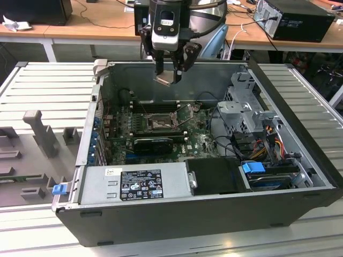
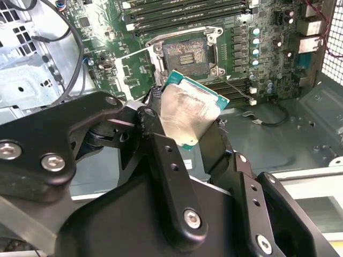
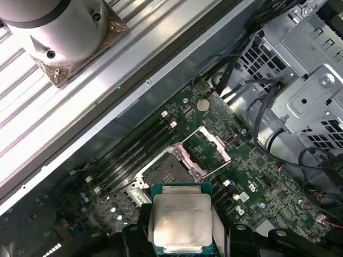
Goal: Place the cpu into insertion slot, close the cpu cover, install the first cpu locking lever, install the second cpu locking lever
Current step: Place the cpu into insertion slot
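My fingers point(image 2: 156, 143) clamp the cpu point(image 2: 190, 115) by two opposite edges, its silver top tilted, high over the open computer case point(image 1: 187, 225). In the exterior view the insertion slot point(image 1: 159, 124) lies toward 6 o'clock from the cpu point(image 1: 167, 78), well apart, its contacts uncovered. In the first wrist view the cpu cover point(image 3: 217, 143) is swung open beside the insertion slot point(image 3: 166, 170).
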Action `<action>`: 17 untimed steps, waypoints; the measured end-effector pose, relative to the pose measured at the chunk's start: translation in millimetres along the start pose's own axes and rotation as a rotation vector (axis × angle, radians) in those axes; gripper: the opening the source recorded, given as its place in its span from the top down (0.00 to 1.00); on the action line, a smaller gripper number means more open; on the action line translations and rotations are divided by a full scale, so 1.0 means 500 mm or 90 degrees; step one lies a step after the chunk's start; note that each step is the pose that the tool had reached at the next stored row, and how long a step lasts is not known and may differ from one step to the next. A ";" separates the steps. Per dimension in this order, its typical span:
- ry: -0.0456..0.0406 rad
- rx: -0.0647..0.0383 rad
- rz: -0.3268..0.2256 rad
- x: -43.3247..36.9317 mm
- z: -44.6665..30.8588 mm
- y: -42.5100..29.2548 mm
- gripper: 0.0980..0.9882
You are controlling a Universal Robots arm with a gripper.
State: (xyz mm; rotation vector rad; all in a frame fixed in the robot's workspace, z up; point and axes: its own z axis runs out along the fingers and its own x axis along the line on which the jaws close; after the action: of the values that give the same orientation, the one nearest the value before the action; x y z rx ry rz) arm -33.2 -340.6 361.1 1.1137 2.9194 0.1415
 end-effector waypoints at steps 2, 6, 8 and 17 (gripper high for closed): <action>-0.0008 0.000 0.009 0.000 0.000 0.000 0.52; -0.0022 0.000 0.024 0.000 0.000 0.000 0.52; -0.0032 -0.001 0.035 0.000 0.000 0.000 0.52; -0.0073 -0.002 0.081 0.000 0.001 0.000 0.52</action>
State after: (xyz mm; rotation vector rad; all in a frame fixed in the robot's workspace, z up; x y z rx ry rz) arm -33.2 -340.6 360.6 1.2952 2.8373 0.1395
